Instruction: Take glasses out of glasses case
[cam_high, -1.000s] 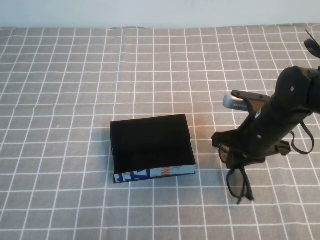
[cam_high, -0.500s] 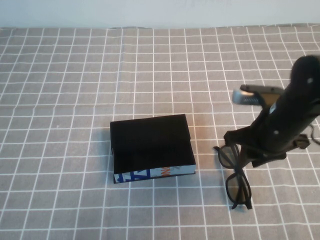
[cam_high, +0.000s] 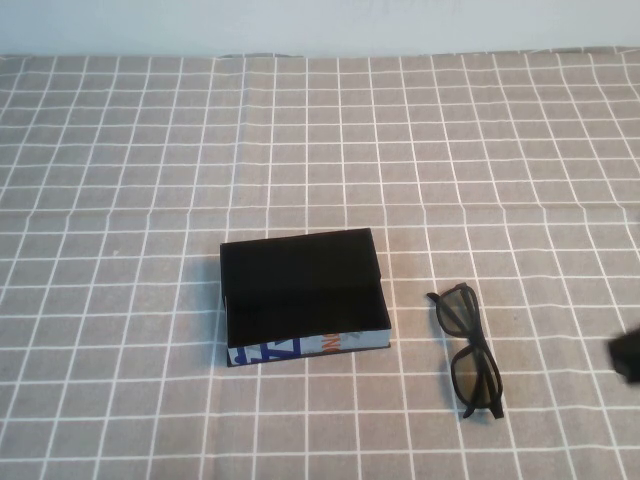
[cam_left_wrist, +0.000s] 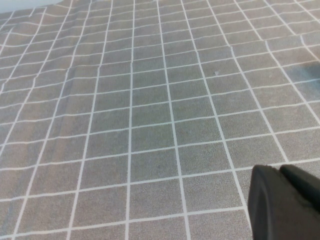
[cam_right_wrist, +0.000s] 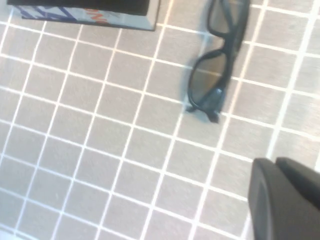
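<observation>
Two grippers (cam_left_wrist: 285, 200) (cam_right_wrist: 285, 197) apart from glasses (cam_high: 468, 350), glasses case (cam_high: 303, 297).

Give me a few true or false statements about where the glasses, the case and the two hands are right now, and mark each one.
1. The glasses lie on the cloth beside the case, on the robot's right. True.
2. The glasses are still inside the case. False: they lie outside it, apart from it.
3. The right hand is holding the glasses. False: it is away from them, at the right edge of the high view, holding nothing.
4. The case's white printed side faces the robot. True.
5. The left hand is over the case. False: its wrist view shows only bare cloth under it.
</observation>
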